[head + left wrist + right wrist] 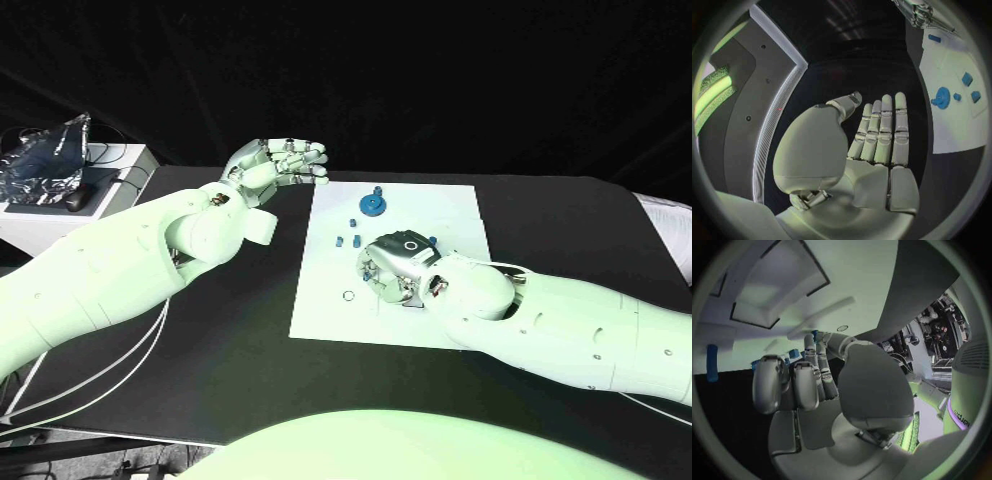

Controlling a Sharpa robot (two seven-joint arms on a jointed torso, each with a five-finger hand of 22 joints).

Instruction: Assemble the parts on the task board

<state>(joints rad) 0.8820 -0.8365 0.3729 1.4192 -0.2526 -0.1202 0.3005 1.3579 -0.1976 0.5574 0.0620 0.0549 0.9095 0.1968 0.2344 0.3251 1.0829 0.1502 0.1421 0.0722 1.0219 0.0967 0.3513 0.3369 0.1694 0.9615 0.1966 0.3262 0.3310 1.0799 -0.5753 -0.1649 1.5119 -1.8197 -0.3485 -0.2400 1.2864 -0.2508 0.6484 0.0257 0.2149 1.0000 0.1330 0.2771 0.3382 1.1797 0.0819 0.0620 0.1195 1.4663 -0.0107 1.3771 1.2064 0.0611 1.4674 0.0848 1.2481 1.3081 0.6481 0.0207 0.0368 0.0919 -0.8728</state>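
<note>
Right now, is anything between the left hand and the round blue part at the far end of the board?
Nothing visible. The left hand hovers open over the black table, just off the task board's far left corner. Only bare board lies between it and the round blue part. The right hand works nearer the middle.

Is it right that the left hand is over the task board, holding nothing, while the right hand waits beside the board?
The sides are swapped. In the head view the right hand is over the task board, while the left hand, holding nothing, waits beside the board.
</note>
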